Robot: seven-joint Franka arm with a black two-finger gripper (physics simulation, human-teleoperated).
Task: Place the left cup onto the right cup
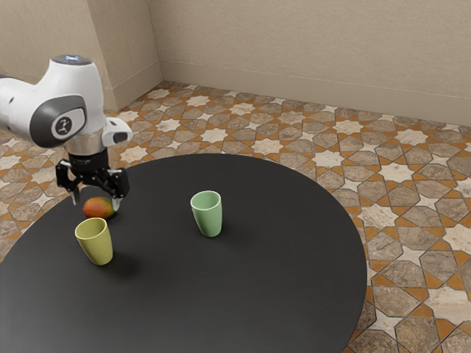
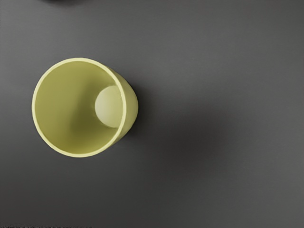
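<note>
Arm (image 1: 45, 103) in from upper left, wrist approx. vertical, fingers (image 1: 116, 194) pointing down & spread wide.

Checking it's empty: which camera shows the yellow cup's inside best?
The wrist view: it looks almost straight down into the yellow cup, showing walls and bare bottom. The exterior view shows it upright on the black table from the side, with little of its inside.

Table (image 1: 257, 279) bare between yellow cup (image 1: 94, 240), green cup (image 1: 207, 213); fruit (image 1: 98, 207), seemingly, beside yellow.

left cup (image 1: 94, 241) and right cup (image 1: 207, 213) upright on table (image 1: 257, 294), well apart, fruit (image 1: 98, 208) just behind left cup
</note>
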